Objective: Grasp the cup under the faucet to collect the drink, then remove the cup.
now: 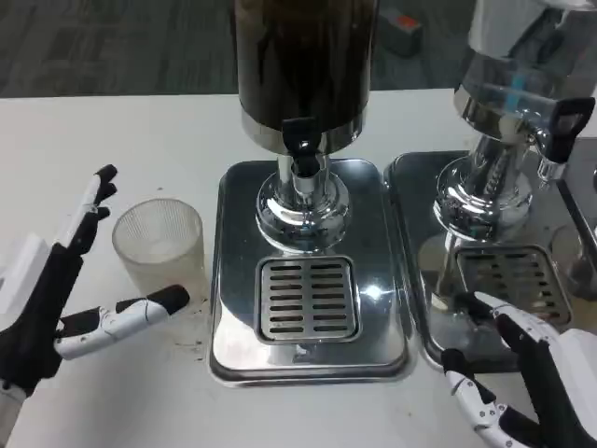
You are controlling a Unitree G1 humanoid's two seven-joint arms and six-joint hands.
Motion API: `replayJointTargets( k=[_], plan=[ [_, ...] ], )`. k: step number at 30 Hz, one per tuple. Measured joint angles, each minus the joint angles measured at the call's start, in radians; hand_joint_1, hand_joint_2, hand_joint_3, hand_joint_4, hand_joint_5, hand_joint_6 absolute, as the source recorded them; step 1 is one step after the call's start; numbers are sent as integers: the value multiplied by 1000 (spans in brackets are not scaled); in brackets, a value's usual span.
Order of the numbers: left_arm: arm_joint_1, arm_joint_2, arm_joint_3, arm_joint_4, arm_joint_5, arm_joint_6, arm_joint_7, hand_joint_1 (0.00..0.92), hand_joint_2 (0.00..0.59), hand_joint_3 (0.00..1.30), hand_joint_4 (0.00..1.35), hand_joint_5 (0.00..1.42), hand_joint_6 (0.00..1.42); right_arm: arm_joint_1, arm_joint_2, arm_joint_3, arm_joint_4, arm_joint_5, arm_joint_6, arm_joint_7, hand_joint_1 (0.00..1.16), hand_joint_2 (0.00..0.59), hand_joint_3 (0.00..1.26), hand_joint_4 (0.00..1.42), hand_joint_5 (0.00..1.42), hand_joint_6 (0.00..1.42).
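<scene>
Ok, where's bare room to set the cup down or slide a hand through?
The drip grate under the dark dispenser's faucet is bare. White table behind the cup is free, as is the near strip between the left hand and the steel tray. It is clear between the second dispenser and the right hand.
</scene>
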Motion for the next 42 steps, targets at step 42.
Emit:
replayJointTargets(
  k=[42],
  plan=[
    [-277, 30, -130, 433, -99, -74, -92, 249, 28, 0, 43, 189, 270, 15, -7, -6, -7, 40, 10, 24, 333, 407, 259, 294, 261, 380]
  ],
)
